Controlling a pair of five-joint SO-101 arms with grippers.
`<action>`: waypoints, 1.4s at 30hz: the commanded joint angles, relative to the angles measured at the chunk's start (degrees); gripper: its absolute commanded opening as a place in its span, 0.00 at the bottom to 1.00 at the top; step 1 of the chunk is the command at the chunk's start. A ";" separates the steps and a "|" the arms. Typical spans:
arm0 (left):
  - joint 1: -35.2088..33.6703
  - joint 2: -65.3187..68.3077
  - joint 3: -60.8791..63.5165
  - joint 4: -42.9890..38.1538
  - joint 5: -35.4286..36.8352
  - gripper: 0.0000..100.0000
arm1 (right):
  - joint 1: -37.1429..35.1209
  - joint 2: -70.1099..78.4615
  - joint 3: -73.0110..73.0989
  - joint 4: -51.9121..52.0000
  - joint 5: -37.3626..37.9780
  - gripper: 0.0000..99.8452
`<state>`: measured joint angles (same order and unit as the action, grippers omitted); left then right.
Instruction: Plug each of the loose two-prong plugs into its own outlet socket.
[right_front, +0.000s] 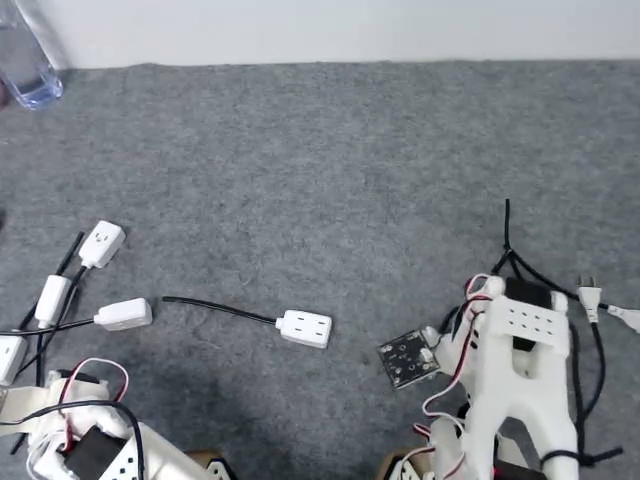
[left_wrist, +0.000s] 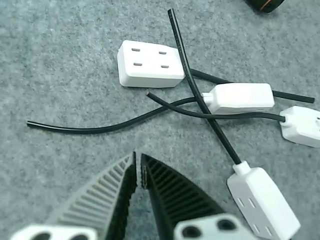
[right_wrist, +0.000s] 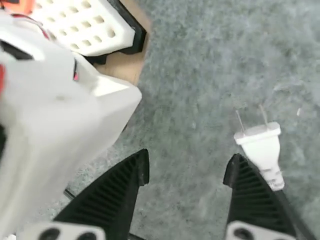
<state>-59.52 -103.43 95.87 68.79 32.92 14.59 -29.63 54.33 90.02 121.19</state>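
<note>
A white two-prong plug (right_wrist: 260, 142) lies on the grey carpet, prongs pointing away from my right gripper (right_wrist: 187, 170). That gripper is open and holds nothing; the plug rests just off the tip of one finger (right_wrist: 240, 172). From above, this plug (right_front: 590, 297) is hidden beneath the right arm (right_front: 515, 360). My left gripper (left_wrist: 137, 161) is nearly shut and empty, hovering near several white outlet sockets (left_wrist: 150, 64) (left_wrist: 240, 97) (left_wrist: 262, 200) on crossing black cords. In the high view these sockets (right_front: 103, 243) (right_front: 124, 315) cluster at the left, with one more socket (right_front: 304, 328) mid-table.
Black cords (left_wrist: 200, 100) cross between the left-hand sockets. A loose black cable (right_front: 520, 265) loops around the right arm's base. A clear bottle (right_front: 25, 70) stands at the far left corner. Grey carpet (right_front: 330, 170) stretches across the middle and back.
</note>
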 joint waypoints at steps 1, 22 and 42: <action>0.35 -0.79 -0.84 0.26 -0.53 0.01 | 3.47 -0.48 -2.02 0.31 3.87 0.25; 0.35 -0.79 -0.84 0.26 -0.53 0.01 | -7.25 -0.40 7.91 -17.63 -0.35 0.25; 0.35 -0.79 -0.84 0.26 -0.53 0.01 | -17.36 -1.10 -13.19 9.36 -14.33 0.24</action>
<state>-59.52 -103.43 95.87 68.79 32.92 -4.48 -29.63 47.56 93.36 107.74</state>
